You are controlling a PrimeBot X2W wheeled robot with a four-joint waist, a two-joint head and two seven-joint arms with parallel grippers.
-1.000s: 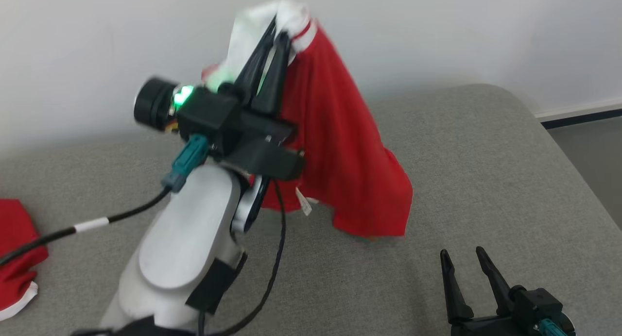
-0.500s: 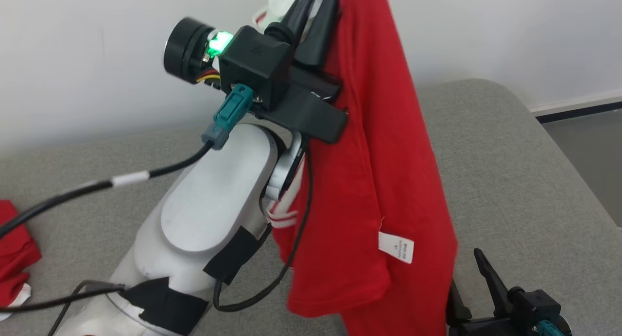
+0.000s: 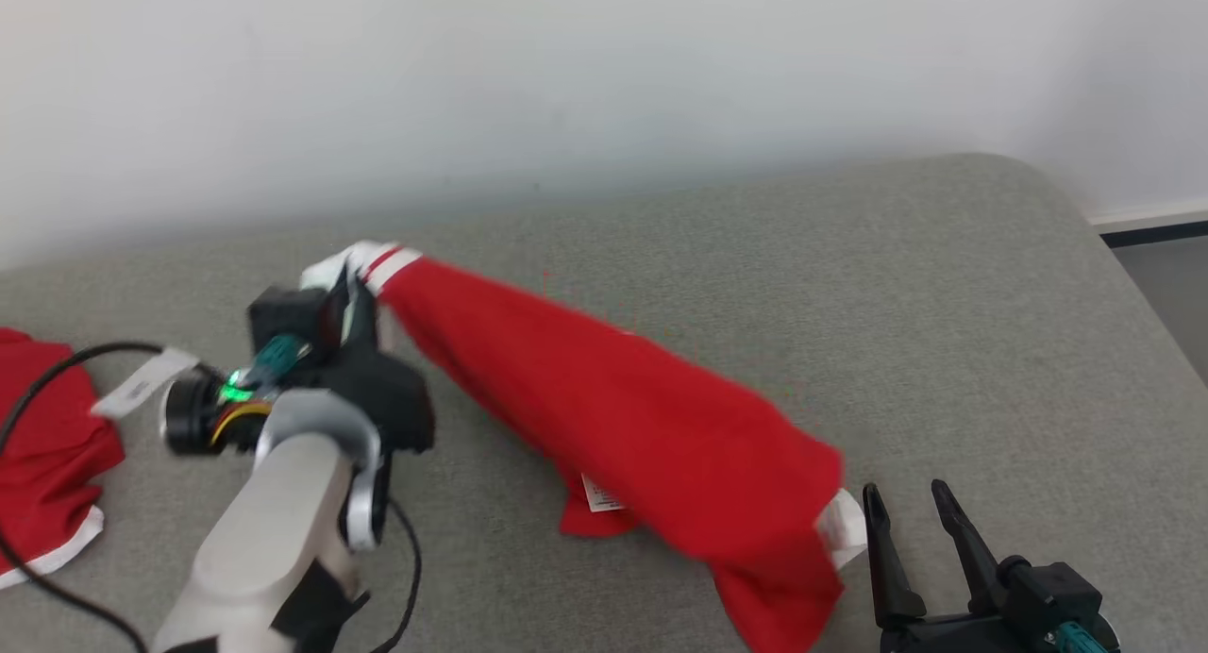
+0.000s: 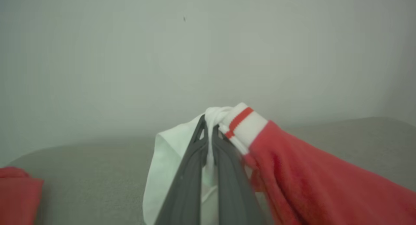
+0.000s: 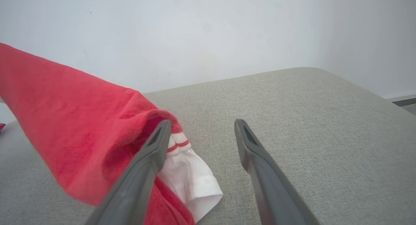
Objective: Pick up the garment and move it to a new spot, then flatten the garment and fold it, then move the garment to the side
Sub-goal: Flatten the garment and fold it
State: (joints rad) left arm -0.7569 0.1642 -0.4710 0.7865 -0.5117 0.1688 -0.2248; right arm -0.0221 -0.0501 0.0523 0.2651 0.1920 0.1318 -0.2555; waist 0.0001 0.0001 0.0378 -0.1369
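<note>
Clamping garment (image 3: 642,417) by white cuff with left tool (image 4: 208,127). Holding right tool (image 3: 903,493) wide apart, empty. Can't read tag (image 3: 601,493).

The left end effector (image 3: 347,290) has dropped from high against the wall (image 3: 604,68) to low at the left, and the garment (image 3: 642,417), then hanging upright, now trails slantwise toward the right end effector (image 3: 906,502).

The left gripper (image 3: 357,285) pinches the red garment (image 3: 642,417) by its white, red-striped edge. The fabric stretches away to that gripper's right, and its far end lies just beside the right gripper (image 3: 903,493), whose fingers stand apart. Left of the left gripper, another red cloth (image 3: 47,445) lies on the grey cushion (image 3: 849,285).
</note>
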